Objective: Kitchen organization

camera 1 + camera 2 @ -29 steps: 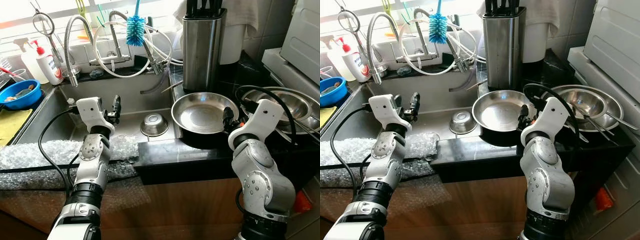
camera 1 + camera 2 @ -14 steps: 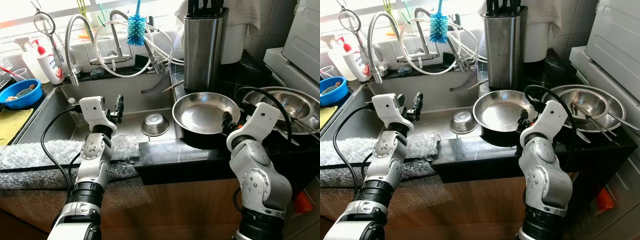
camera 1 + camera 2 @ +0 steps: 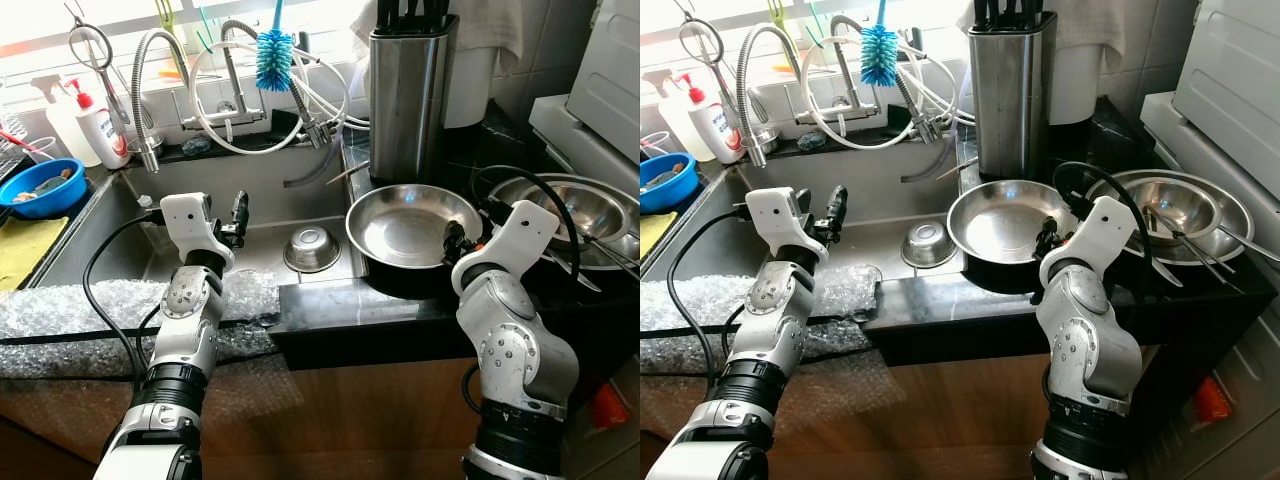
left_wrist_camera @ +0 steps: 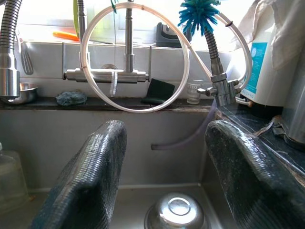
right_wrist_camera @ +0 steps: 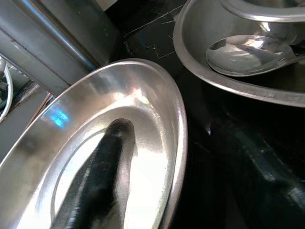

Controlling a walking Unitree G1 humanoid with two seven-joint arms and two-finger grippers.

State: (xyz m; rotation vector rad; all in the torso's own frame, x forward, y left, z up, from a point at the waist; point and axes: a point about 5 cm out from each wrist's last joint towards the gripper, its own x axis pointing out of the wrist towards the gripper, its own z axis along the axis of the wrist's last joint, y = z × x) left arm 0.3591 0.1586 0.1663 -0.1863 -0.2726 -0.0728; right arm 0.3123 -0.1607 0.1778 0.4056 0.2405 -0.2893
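The right gripper (image 3: 452, 240) is straddling the near rim of the wide shallow steel pan (image 3: 412, 222), one black finger (image 5: 93, 183) lying inside it, jaws parted, nothing clamped yet. To grip well, it should close squarely on the rim before lifting. Farther off, the left gripper (image 4: 164, 179) is hovering wide open and empty beside the small upturned steel bowl (image 3: 311, 247) in the sink. No label is legible.
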